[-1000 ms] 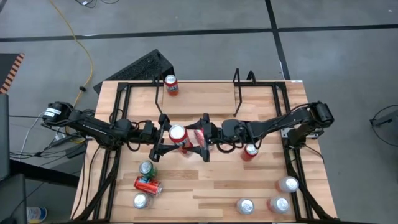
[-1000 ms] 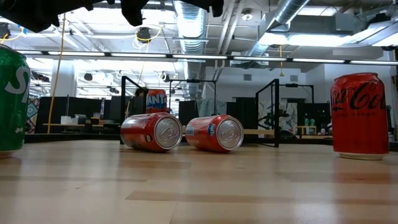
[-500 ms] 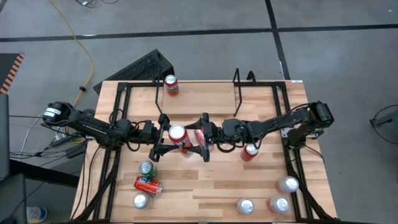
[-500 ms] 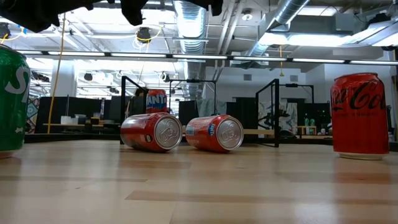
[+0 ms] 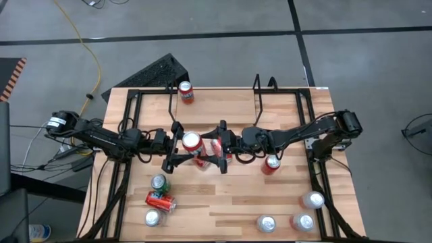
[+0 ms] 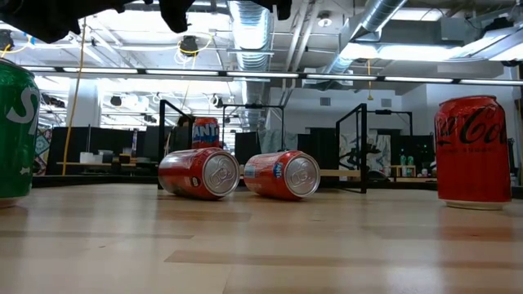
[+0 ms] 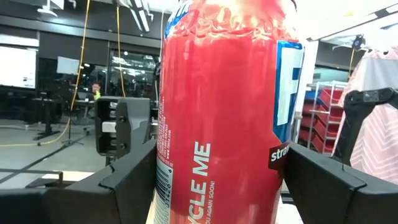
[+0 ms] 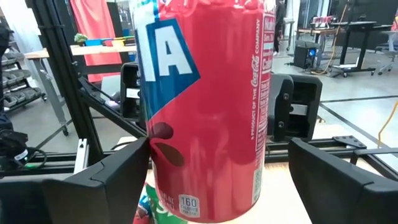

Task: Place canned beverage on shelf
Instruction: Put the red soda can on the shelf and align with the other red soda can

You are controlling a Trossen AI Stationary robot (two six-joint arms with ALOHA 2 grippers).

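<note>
The red Fanta can [image 5: 192, 143] is held upright mid-table, above the wood, by the left gripper [image 5: 179, 144], whose fingers clasp its sides. In both wrist views its top is cut off. "CYCLE ME" and "160" are readable on its side. The right gripper [image 5: 217, 146] straddles it with jaws spread, contact unclear. The shelf [image 5: 257, 101] stands well apart at the table's far edge, another Fanta can [image 5: 185, 92] on it.

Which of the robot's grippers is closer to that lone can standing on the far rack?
Left. The left gripper sits almost straight in front of the can on the rack; the right gripper lies farther to the side.
</note>
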